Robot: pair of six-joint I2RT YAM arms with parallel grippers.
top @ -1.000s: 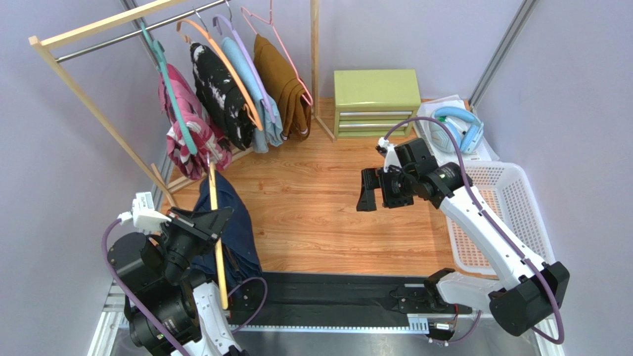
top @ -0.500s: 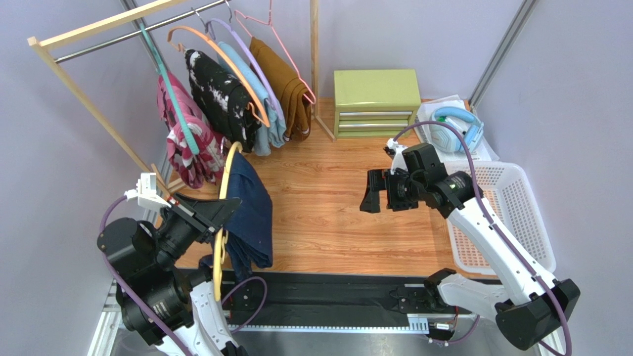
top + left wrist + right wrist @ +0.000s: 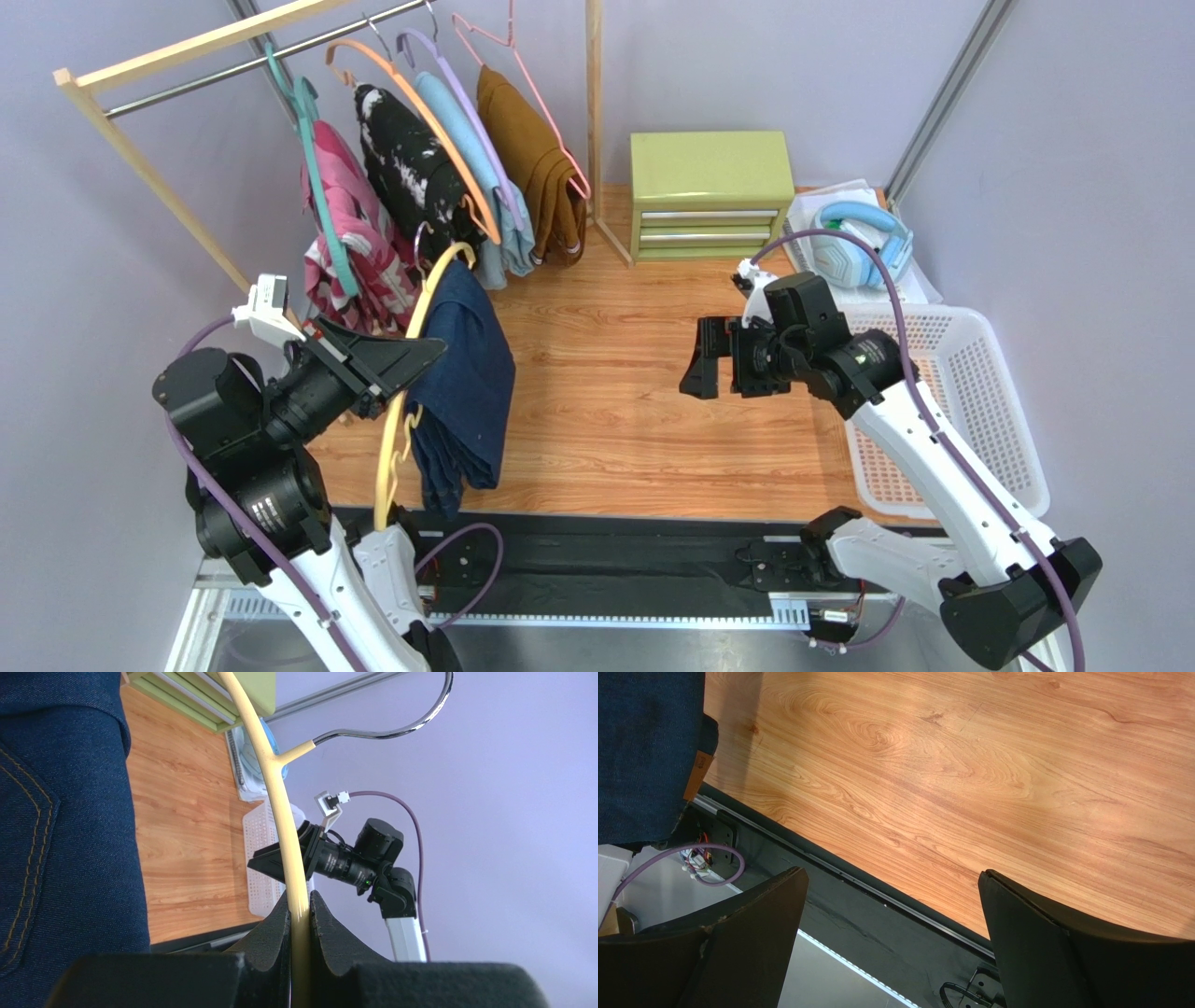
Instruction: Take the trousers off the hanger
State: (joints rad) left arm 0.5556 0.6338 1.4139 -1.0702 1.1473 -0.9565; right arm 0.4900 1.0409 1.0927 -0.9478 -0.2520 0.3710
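My left gripper (image 3: 407,367) (image 3: 300,910) is shut on a pale yellow hanger (image 3: 400,409) (image 3: 281,812) and holds it up off the rail. The dark navy trousers (image 3: 463,385) (image 3: 63,833) hang folded over this hanger, above the wooden floor. The pink camouflage trousers (image 3: 344,224) hang on a teal hanger on the rail at the back left. My right gripper (image 3: 713,361) (image 3: 892,903) is open and empty in mid-air over the floor, right of the navy trousers, whose edge shows in the right wrist view (image 3: 647,749).
A wooden clothes rail (image 3: 183,63) carries a black splotched garment (image 3: 414,175), a light blue one (image 3: 484,182) and a brown one (image 3: 533,161). A green drawer unit (image 3: 709,189) stands behind. A white basket (image 3: 968,406) is at the right.
My left arm has lifted the yellow hanger with the navy trousers a little, still over the floor area. My right gripper has barely moved.
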